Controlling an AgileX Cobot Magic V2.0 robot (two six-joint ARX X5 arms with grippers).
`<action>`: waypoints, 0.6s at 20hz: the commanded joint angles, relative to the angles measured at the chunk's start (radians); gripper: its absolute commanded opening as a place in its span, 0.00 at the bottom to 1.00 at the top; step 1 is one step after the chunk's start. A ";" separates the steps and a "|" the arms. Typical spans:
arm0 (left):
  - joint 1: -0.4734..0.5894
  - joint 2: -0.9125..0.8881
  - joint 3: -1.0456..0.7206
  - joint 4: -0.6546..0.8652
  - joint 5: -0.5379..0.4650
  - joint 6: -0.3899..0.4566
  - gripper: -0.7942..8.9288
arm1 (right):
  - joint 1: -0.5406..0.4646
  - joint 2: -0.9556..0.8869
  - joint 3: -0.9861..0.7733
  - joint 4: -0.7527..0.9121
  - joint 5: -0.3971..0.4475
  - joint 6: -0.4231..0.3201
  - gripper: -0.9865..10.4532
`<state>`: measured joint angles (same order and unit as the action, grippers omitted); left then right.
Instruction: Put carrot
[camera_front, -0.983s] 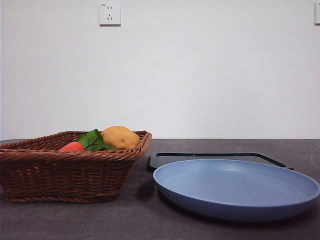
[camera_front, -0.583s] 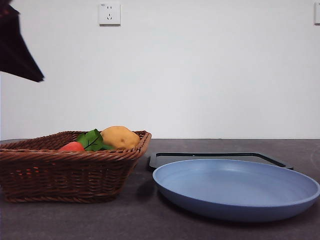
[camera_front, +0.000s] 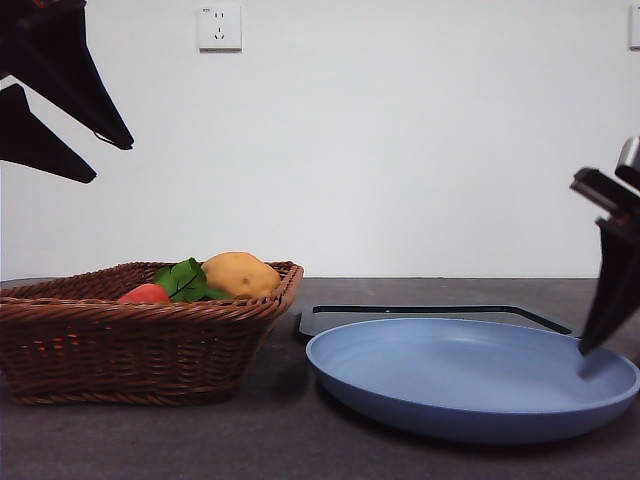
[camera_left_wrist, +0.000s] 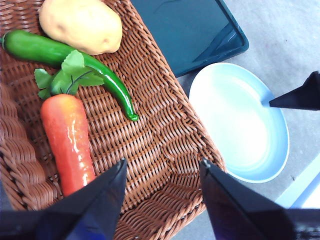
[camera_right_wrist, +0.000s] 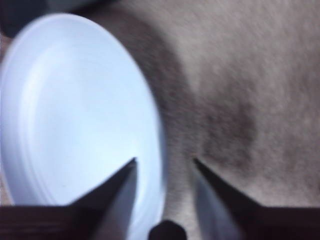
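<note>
No text, label, brand, number or sign can be read in any of the views. The white wall socket (camera_front: 219, 27), high on the wall above the basket (camera_front: 140, 345), shows only its dark slots and no writing. The basket, the blue plate (camera_front: 470, 375) beside it and the dark tray (camera_front: 440, 318) behind the plate all have plain surfaces without any marks.

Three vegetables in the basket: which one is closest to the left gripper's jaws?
The carrot: its orange tip is still well below the jaws of the left gripper. The green vegetable and the potato lie further up the basket.
</note>
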<state>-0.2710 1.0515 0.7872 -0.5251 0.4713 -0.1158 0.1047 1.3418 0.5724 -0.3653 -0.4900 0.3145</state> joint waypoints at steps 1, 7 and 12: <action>-0.005 0.008 0.016 0.008 -0.001 0.007 0.35 | 0.002 0.032 0.011 0.011 0.002 0.010 0.13; -0.005 0.008 0.016 0.008 -0.001 0.008 0.39 | 0.002 0.010 0.011 0.013 0.002 0.023 0.09; -0.054 0.013 0.021 0.014 -0.187 0.011 0.42 | 0.002 -0.137 0.011 -0.079 0.002 0.036 0.09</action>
<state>-0.3191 1.0523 0.7872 -0.5228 0.2935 -0.1150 0.1047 1.1980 0.5724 -0.4507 -0.4797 0.3416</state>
